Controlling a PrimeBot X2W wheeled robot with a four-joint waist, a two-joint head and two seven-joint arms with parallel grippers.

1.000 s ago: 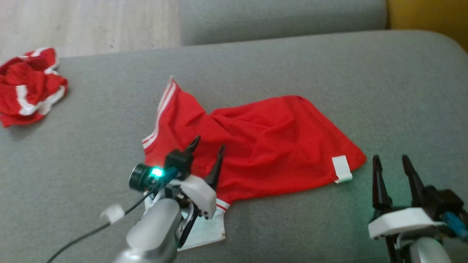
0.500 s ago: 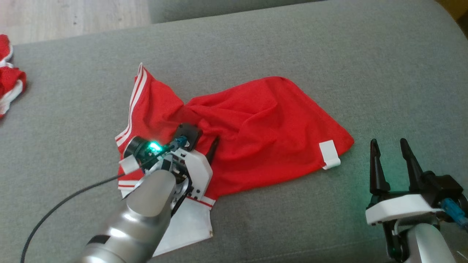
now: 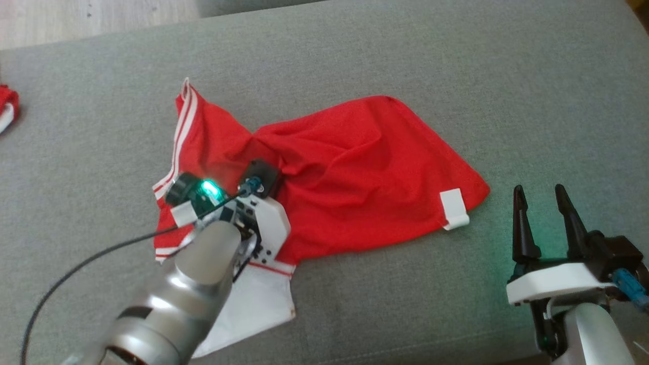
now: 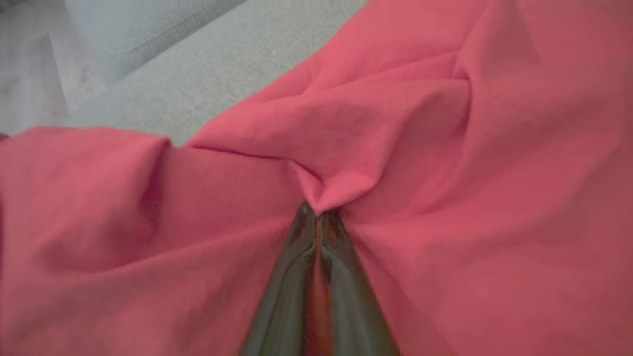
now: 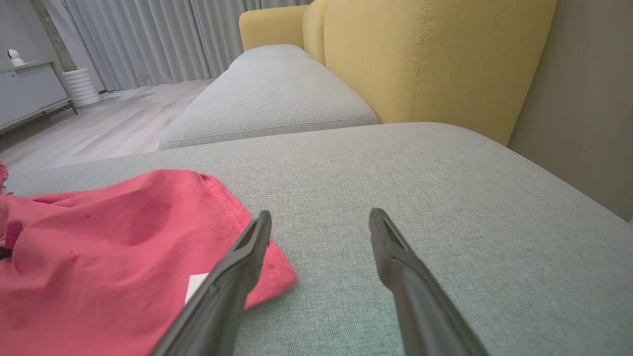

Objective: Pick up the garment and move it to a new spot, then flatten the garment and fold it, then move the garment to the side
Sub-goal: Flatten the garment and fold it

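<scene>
Two grippers: a left gripper (image 4: 319,217) and a right gripper (image 3: 538,191) are positioned over a grey seat cushion (image 3: 481,61).
Left gripper state: the fingers are pressed together, and a small peak of red cloth is pinched at their tips.
Right gripper state: the fingers are spread apart and nothing is held between them.
Garment position: the garment (image 3: 355,162) is laid crumpled on the cushion, left of centre. It is gripped near its left end, where folds are gathered into a twist.
Left edge: a double stripe (image 3: 183,121) in white is run along it.
Near-left edge: a white panel (image 3: 253,309) is laid flat and is partly covered by the left forearm.
Right corner: a white tab (image 3: 454,208) is fixed just inside it. The right gripper is placed near this corner, apart from the cloth in the head view.
Open room, right: bare cushion is seen from the corner to the cushion's rounded edge.
Open room, far: a broad band of bare cushion is left up to the far edge, with wood floor (image 3: 76,20) beyond.
Open room, left: bare cushion is extended to a second cloth (image 3: 6,109), red and white, well apart from the garment.
Open room, near: a narrower strip is left before the near edge.
Boundaries: a yellow backrest (image 5: 420,59) is set along the cushion's right side, and a neighbouring cushion (image 5: 277,99) is set beyond the far edge.
Cable: a black cable (image 3: 76,268) is trailed from the left wrist toward the lower left.
</scene>
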